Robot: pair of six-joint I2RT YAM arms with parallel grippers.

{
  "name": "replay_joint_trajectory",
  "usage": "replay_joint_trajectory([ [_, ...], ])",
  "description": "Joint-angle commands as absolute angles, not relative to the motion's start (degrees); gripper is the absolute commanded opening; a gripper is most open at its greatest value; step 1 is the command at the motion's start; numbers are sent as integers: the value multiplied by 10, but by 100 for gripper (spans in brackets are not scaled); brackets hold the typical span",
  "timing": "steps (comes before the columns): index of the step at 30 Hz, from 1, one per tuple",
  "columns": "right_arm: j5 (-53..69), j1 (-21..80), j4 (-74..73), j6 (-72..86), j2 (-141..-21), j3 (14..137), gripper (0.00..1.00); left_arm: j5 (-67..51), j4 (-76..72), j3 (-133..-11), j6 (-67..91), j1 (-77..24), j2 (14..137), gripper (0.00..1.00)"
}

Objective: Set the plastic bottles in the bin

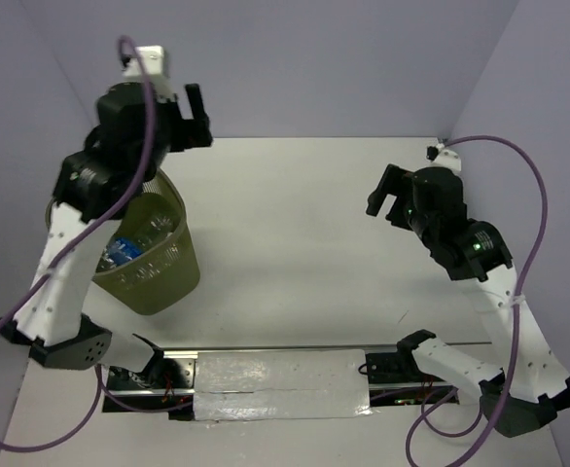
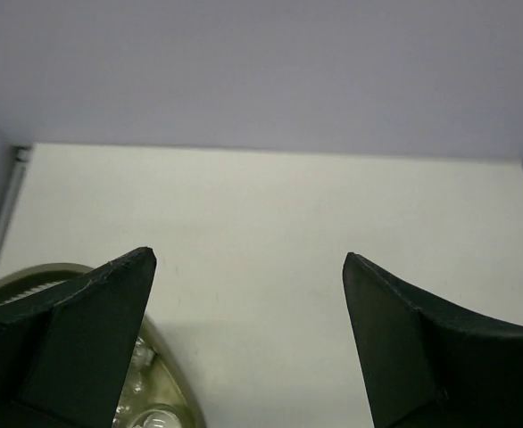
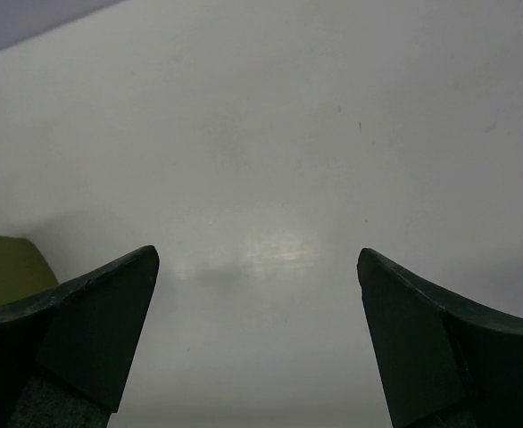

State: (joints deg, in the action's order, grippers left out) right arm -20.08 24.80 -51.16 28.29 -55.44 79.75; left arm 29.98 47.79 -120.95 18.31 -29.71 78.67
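The olive-green mesh wastebasket with a rounded-square rim stands on its base at the left middle of the overhead frame. Small clear crinkly plastic bottles lie piled inside it, one wearing a blue label.

A white table is boxed in by pale lilac walls. The back wall meets the tabletop's far edge in a straight seam. The left wall and right wall run along its side edges (both lean outward in the top view). A silvery taped strip lies at the middle of the near edge. The light is soft and even, leaving a faint glare on the tabletop.
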Motion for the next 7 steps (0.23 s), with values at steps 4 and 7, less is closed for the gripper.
replay_joint_trajectory([
  [4, -170, 231, -495, 334, -549, 701, 100, 164, 448, -1109, 206, -298, 801, 99],
  [7, -170, 228, -490, 336, -557, 679, 100, 149, 448, -1111, 207, -298, 807, 99],
])
